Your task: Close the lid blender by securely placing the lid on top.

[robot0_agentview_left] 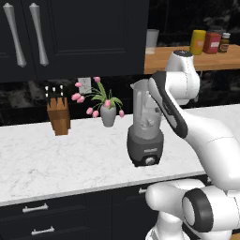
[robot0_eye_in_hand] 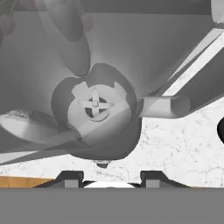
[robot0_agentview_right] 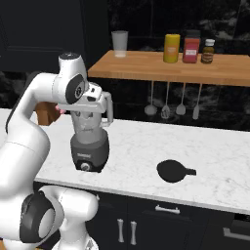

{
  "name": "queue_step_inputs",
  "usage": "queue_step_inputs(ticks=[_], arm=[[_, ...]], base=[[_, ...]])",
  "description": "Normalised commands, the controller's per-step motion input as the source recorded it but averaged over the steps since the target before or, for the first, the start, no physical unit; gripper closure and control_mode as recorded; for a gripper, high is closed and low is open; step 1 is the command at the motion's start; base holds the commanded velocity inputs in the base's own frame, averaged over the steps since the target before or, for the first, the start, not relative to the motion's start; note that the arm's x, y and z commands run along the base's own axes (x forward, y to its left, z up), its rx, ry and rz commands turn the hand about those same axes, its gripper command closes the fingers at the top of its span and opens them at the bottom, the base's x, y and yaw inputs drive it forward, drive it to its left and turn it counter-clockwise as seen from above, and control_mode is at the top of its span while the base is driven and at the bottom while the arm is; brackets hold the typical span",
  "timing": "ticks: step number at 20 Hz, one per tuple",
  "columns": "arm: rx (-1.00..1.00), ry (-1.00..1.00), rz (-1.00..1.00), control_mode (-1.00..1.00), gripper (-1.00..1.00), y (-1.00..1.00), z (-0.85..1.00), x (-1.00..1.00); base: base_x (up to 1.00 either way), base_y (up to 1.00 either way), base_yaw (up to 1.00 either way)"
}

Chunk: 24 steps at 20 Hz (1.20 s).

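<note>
One white marble bench [robot0_agentview_right: 205, 146] carries the blender [robot0_agentview_right: 89, 141] at centre-left and the lid [robot0_agentview_right: 173, 171] (lying flat) lower right. The gripper [robot0_eye_in_hand: 108, 177] hovers over the open jar, empty, fingers apart.

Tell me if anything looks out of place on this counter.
The lid lies flat on the counter, well off to one side of the blender, whose jar stands open; the hand view looks straight down onto its blades. Nothing is spilled or tipped.

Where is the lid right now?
In the right base view, the lid lies flat on the white counter, right of the blender and apart from it.
</note>
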Motion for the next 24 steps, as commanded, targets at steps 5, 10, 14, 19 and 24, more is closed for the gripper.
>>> queue_step_inputs(ticks=[5,10,14,19,24], arm=[[0.00,-0.01,0.00,-1.00,-1.00,0.00,0.00,-0.15],[0.08,-0.08,0.00,-1.00,-1.00,-0.52,-0.01,-0.55],[0.19,-0.08,0.00,-1.00,-1.00,-0.99,-0.04,-0.66],[0.21,0.00,-0.03,-1.00,-1.00,-1.00,-0.19,-0.47],[0.14,0.00,-0.07,-1.00,-1.00,-0.95,-0.28,-0.20]], base=[[0.00,0.00,0.00],[0.00,0.00,0.00],[0.00,0.00,0.00],[0.00,0.00,0.00],[0.00,0.00,0.00]])
